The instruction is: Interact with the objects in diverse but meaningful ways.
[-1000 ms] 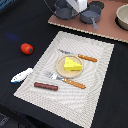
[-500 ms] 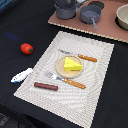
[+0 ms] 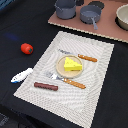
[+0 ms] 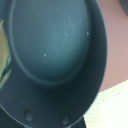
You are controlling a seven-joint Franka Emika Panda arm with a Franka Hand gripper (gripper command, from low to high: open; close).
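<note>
A yellow cheese wedge (image 3: 72,64) lies on a round tan plate (image 3: 60,69) in the middle of a striped placemat (image 3: 97,75). A brown sausage (image 3: 46,86) rests at the mat's near edge. Off the mat, toward the exterior view's left, sit a red tomato (image 3: 26,48) and a white-and-blue fish piece (image 3: 22,75). The grey two-handled pot (image 3: 65,8) stands at the back beside a smaller grey pan (image 3: 90,15). The wrist view is filled by a dark grey pot interior (image 4: 50,45), seen very close. No fingers show in either view.
Two orange-handled pieces of cutlery (image 3: 77,84) (image 3: 87,58) flank the plate. The pot and pan stand on a brown board (image 3: 110,29) at the back, with a beige bowl (image 3: 123,16) at its right end. A dark shape (image 3: 97,5) sits behind the pan.
</note>
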